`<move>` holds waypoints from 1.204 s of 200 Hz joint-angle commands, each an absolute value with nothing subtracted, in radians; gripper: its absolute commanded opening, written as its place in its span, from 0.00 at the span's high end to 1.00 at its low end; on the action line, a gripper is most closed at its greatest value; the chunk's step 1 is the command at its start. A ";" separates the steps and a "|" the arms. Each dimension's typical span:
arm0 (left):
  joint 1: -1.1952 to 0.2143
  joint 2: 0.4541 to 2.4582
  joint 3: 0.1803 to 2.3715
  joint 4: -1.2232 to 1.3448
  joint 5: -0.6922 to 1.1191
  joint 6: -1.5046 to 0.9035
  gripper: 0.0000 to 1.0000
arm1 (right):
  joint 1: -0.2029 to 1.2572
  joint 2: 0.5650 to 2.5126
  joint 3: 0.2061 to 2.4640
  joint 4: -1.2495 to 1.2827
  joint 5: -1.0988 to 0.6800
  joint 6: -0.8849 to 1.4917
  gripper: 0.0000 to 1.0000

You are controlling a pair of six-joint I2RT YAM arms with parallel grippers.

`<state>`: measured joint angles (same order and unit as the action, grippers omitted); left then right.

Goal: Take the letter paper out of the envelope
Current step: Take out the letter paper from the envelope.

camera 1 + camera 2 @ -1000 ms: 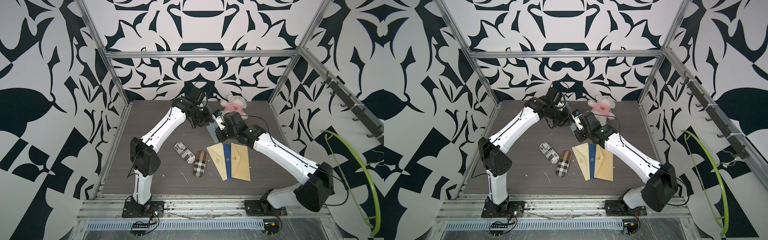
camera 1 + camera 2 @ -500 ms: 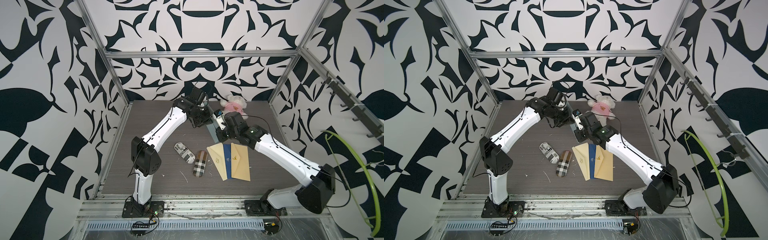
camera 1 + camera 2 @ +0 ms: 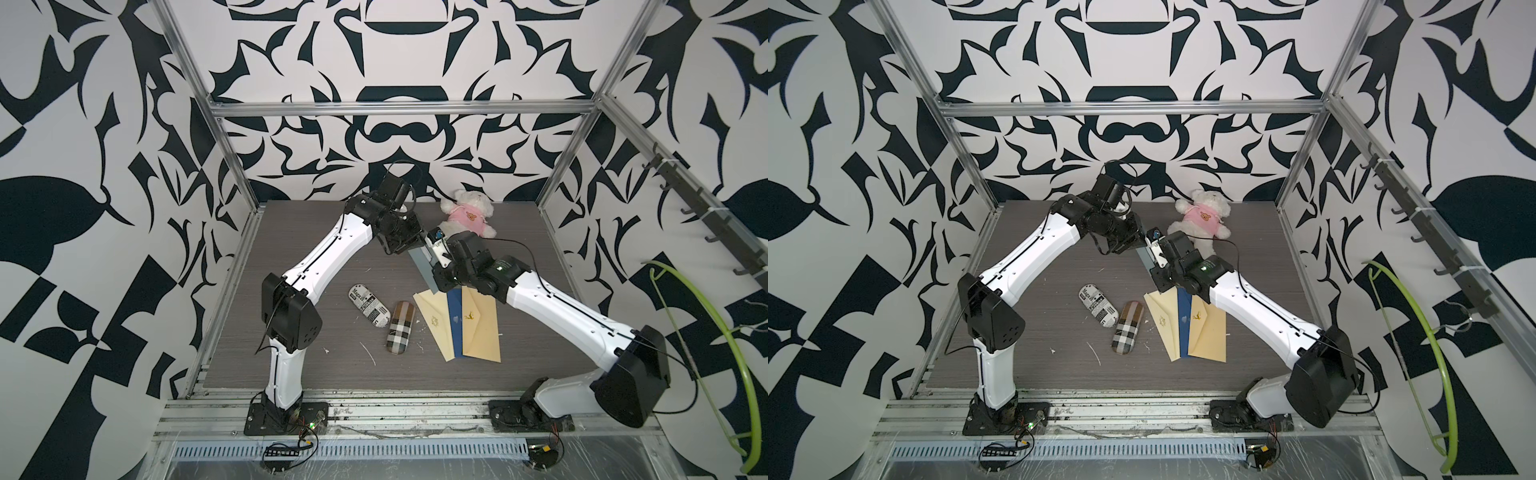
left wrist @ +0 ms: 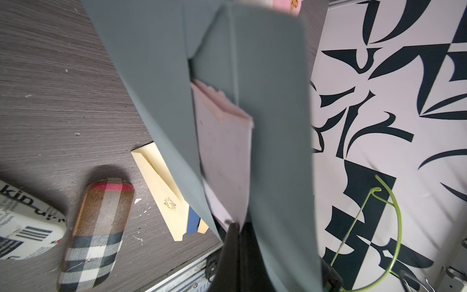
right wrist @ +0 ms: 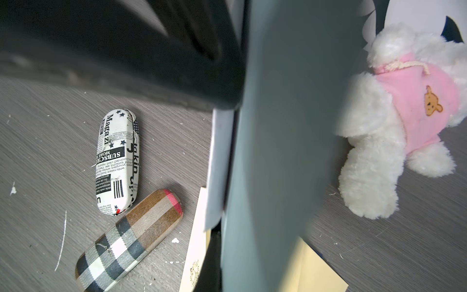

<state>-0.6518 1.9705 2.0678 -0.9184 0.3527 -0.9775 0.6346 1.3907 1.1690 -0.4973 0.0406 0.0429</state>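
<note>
My right jaws clamping the grey-blue paper envelope [image 3: 423,268], its long axis slanting toward my left jaws, mouth facing them, left jaws pinching the pale pink letter paper [image 4: 225,151].

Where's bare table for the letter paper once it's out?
Free: far-left corner of the grey wood-grain table, behind the left arm; near strip fronting the newsprint-pattern glasses case. Crowded: plaid glasses case, fanned cream and blue envelopes, white teddy bear in pink top.
</note>
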 commanded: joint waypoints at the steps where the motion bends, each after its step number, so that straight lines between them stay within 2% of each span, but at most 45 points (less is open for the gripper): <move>1: -0.642 1.909 2.069 -0.885 0.390 -1.001 1.00 | 0.621 1.376 1.168 -0.461 0.007 0.054 1.00; 65: -0.619 1.850 2.075 -0.769 0.409 -1.021 1.00 | 0.531 1.377 1.190 -0.491 -0.108 0.140 1.00; 150: -0.583 1.766 2.031 -0.541 0.442 -1.064 1.00 | 0.447 1.407 1.304 -0.577 -0.060 0.294 1.00; 174: -0.553 1.722 1.957 -0.505 0.441 -1.062 1.00 | 0.369 1.355 1.318 -0.571 -0.001 0.387 1.00; 193: -0.539 1.685 1.873 -0.477 0.428 -1.036 1.00 | 0.263 1.318 1.304 -0.527 -0.032 0.476 1.00; 223: -0.532 1.643 1.738 -0.418 0.436 -1.018 1.00 | 0.111 1.324 1.293 -0.510 -0.054 0.590 1.00; 241: -0.530 1.627 1.678 -0.410 0.434 -1.010 1.00 | 0.053 1.326 1.285 -0.544 -0.005 0.633 1.00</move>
